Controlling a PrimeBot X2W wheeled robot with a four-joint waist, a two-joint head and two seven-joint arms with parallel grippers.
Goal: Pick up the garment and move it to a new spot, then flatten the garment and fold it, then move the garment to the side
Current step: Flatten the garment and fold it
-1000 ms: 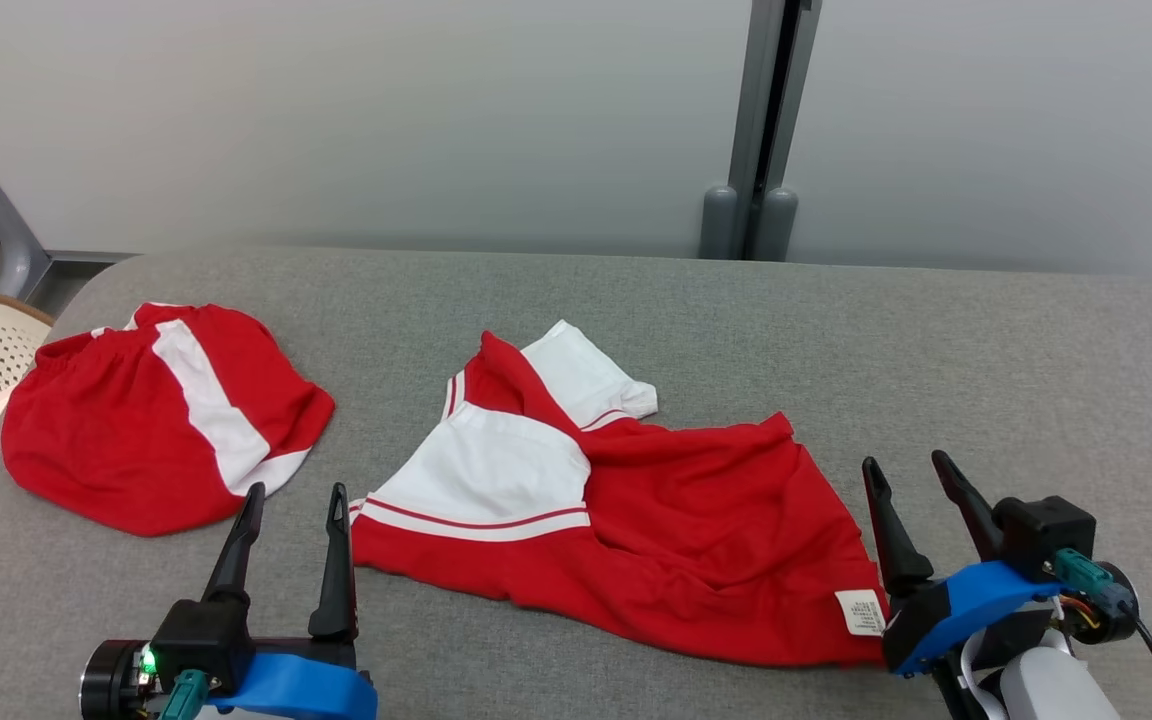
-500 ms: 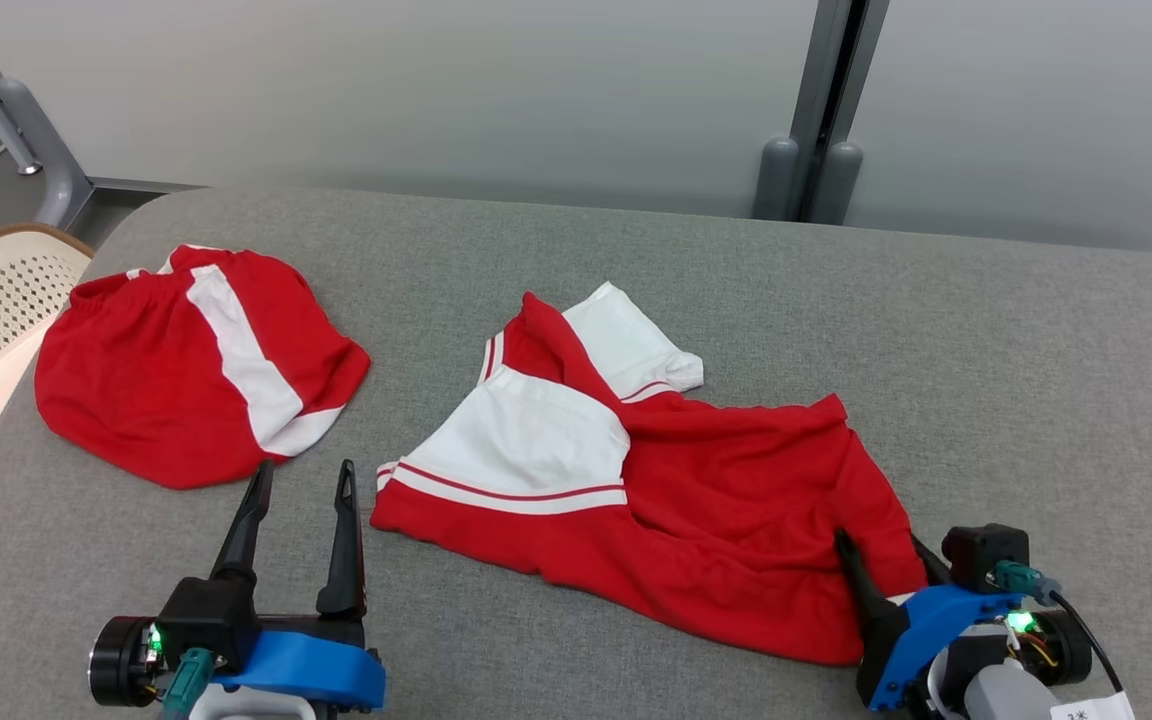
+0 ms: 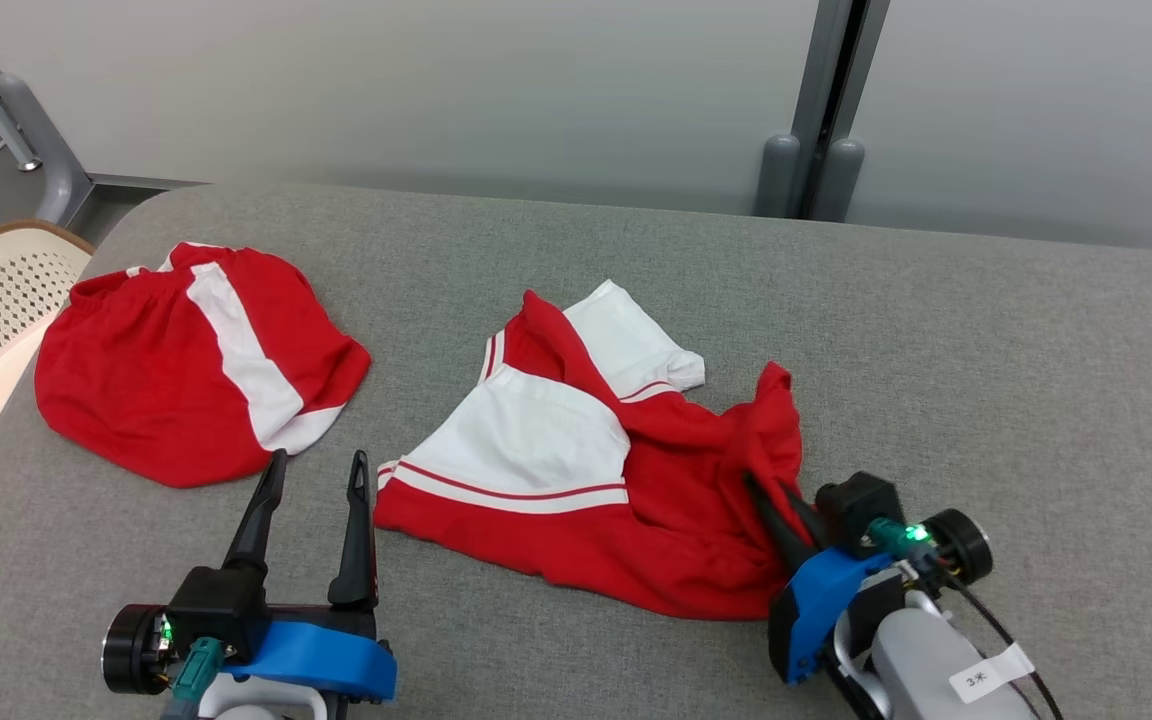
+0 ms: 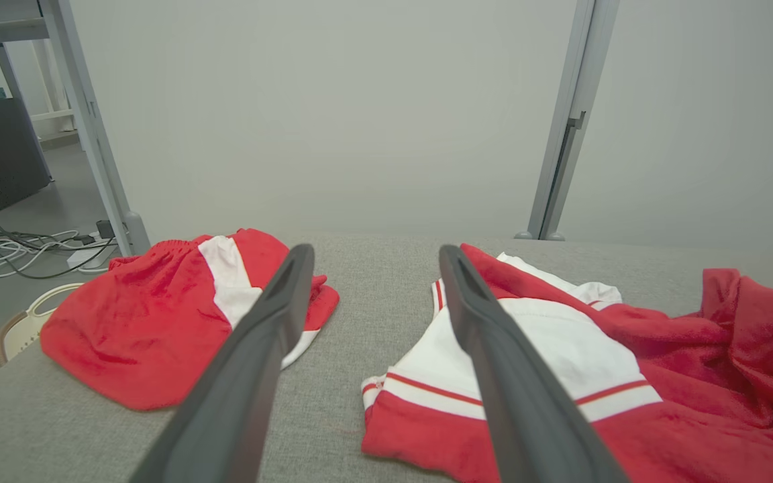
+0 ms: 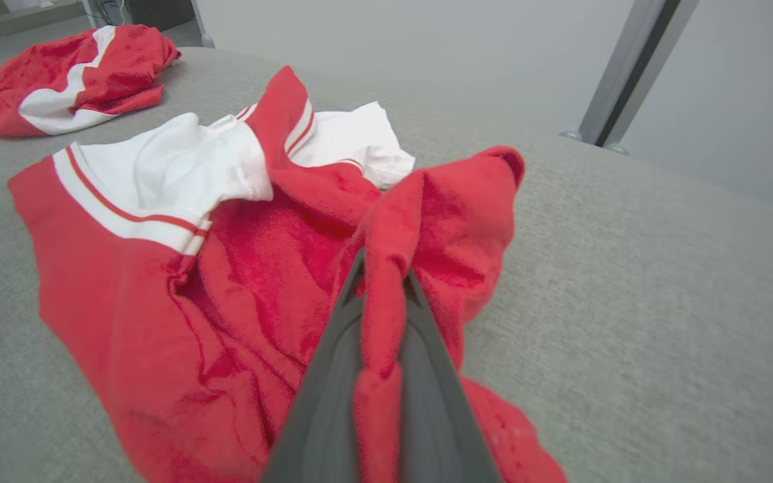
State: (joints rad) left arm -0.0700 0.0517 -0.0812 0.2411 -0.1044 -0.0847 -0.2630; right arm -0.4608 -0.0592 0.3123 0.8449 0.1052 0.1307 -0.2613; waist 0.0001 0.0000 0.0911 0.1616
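Garment (image 3: pixel 536 450), pick-up step: right gripper (image 3: pixel 768 492) clamped on its right edge, left gripper (image 3: pixel 320 460) spread open beside its left hem; next, lift.

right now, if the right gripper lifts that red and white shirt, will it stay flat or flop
Probably floppy: the red and white shirt bunches into a soft peak where the right gripper pinches it. Likely light, being thin cloth. The rest would probably drag over the grey table.

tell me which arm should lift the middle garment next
Right. The right gripper is shut on a fold of the garment; the left gripper stands open beside it, holding nothing.
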